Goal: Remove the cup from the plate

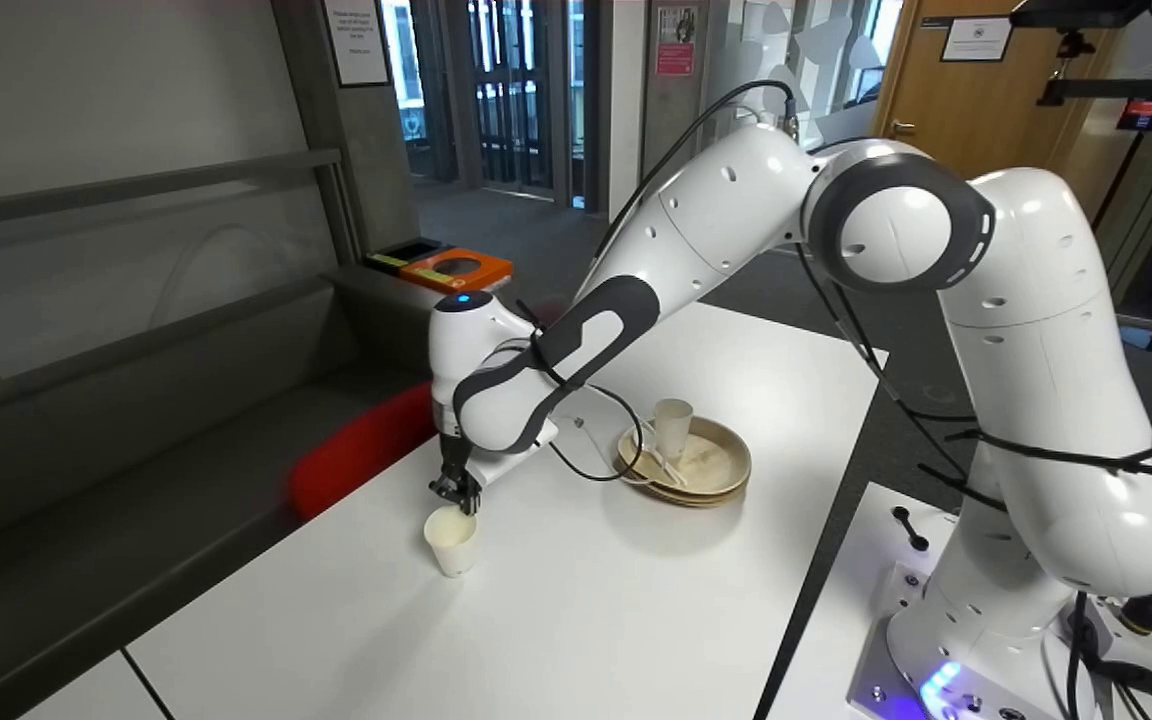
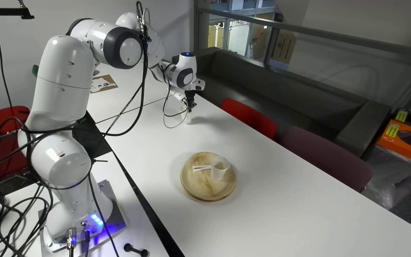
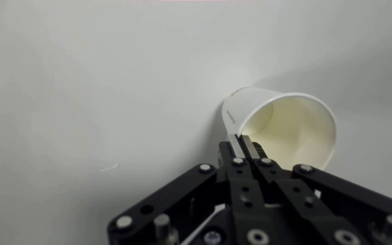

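Note:
A cream-white cup (image 1: 452,548) is at the table side, well apart from the plate; it also shows in an exterior view (image 2: 187,118) and in the wrist view (image 3: 284,122). My gripper (image 3: 240,137) is shut on its rim, one finger inside and one outside. The gripper shows above the cup in both exterior views (image 1: 469,500) (image 2: 190,107). I cannot tell whether the cup touches the table. The tan round plate (image 1: 721,465) (image 2: 200,189) lies on a stack of similar plates. A second whitish cup (image 1: 673,430) (image 2: 219,168) stands upright on it.
White stick-like items (image 2: 201,168) lie on the plate beside the second cup. A red chair (image 1: 366,450) and a grey sofa (image 1: 166,450) stand beyond the table's far edge. Cables (image 1: 626,440) hang in loops from the arm near the plate.

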